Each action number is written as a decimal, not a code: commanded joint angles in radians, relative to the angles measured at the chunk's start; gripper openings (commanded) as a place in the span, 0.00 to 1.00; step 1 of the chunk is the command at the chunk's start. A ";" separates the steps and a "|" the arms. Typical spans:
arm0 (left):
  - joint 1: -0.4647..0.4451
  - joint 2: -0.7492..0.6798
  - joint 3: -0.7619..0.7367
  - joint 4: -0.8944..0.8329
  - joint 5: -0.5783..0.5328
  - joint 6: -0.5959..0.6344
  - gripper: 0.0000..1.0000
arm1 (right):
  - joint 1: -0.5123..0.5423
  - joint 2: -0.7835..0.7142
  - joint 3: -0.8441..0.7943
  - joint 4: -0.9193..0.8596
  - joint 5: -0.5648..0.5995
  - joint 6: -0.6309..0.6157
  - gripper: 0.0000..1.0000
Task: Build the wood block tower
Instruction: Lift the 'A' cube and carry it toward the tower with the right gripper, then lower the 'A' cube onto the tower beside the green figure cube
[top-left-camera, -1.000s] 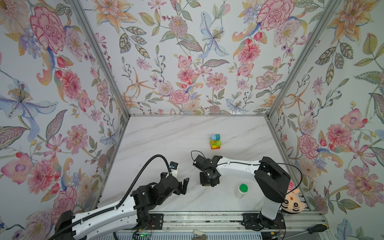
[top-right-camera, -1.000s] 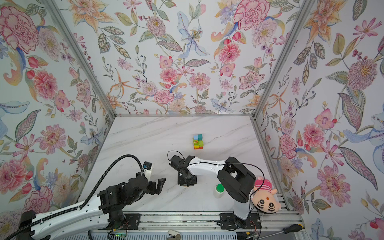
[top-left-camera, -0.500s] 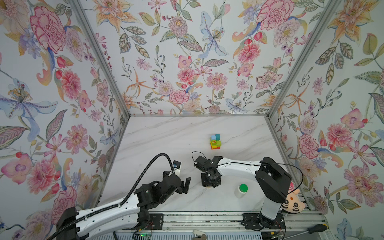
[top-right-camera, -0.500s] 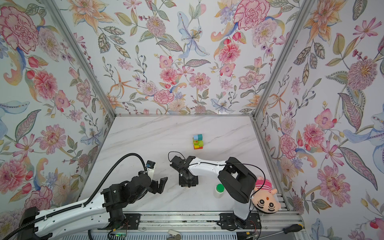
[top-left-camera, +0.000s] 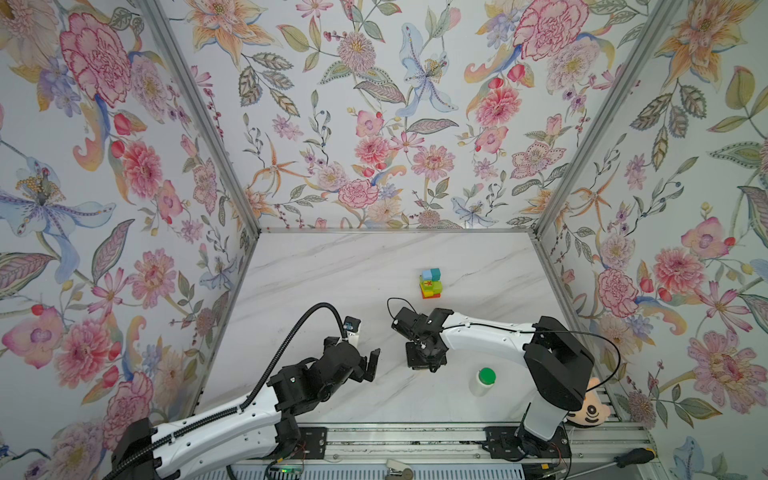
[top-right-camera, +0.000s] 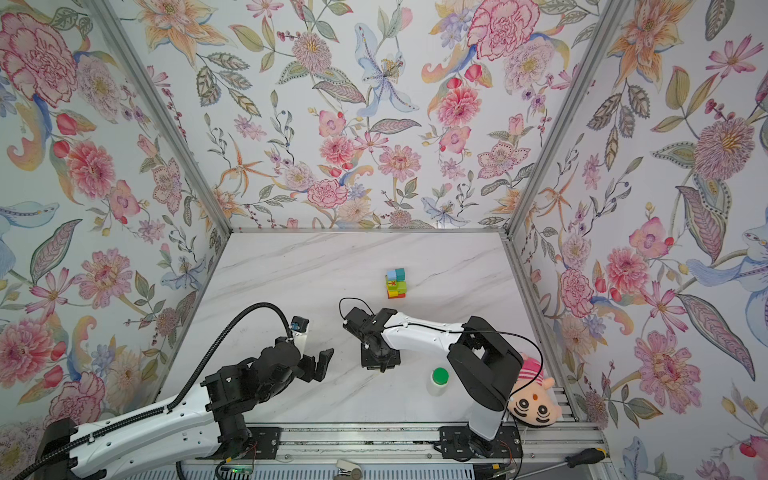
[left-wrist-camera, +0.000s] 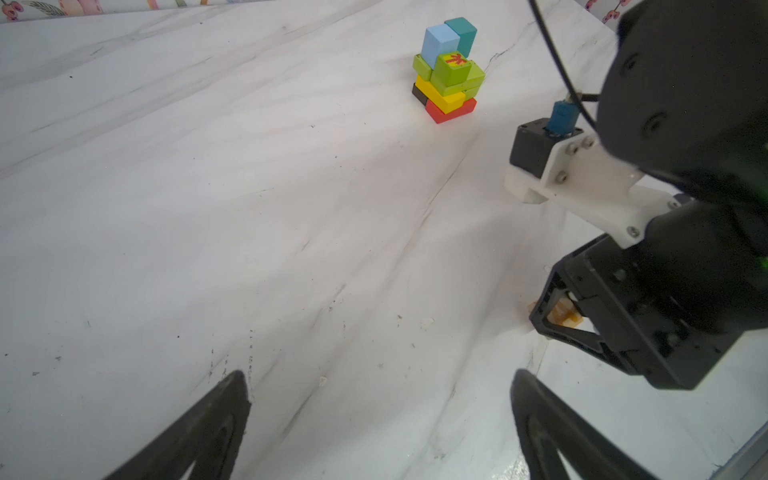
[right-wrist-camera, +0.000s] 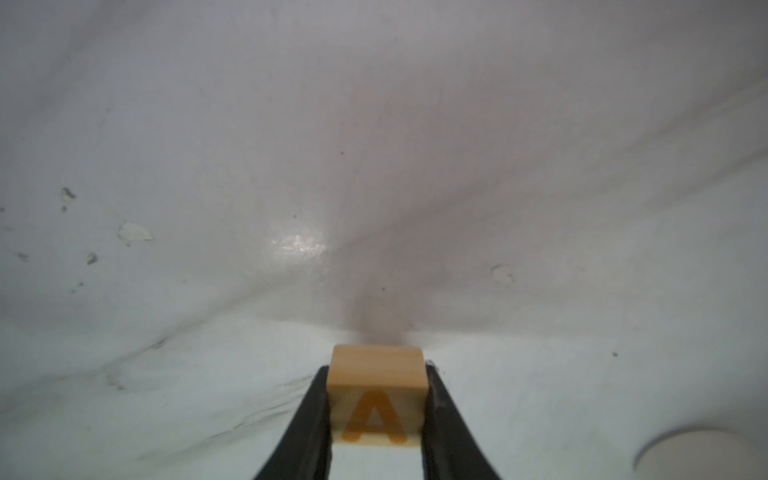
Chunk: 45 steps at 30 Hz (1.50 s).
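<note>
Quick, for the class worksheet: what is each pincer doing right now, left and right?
Left pincer: open, holding nothing.
Right pincer: shut on the tan A cube.

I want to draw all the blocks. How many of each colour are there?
Light-blue cube: 1
Teal cube: 1
Green red-marked cube: 1
Lime-green oblongs: 3
Yellow block: 1
Red block: 1
Black block: 1
Tan "A" cube: 1
Total: 10
</note>
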 joint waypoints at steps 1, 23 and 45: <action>0.052 0.012 0.036 0.041 0.045 0.044 0.99 | -0.079 -0.043 0.056 -0.081 0.075 -0.094 0.32; 0.402 0.422 0.299 0.223 0.291 0.260 0.99 | -0.545 0.301 0.621 -0.150 -0.060 -0.488 0.33; 0.460 0.612 0.448 0.230 0.376 0.286 0.99 | -0.592 0.425 0.749 -0.179 -0.136 -0.525 0.34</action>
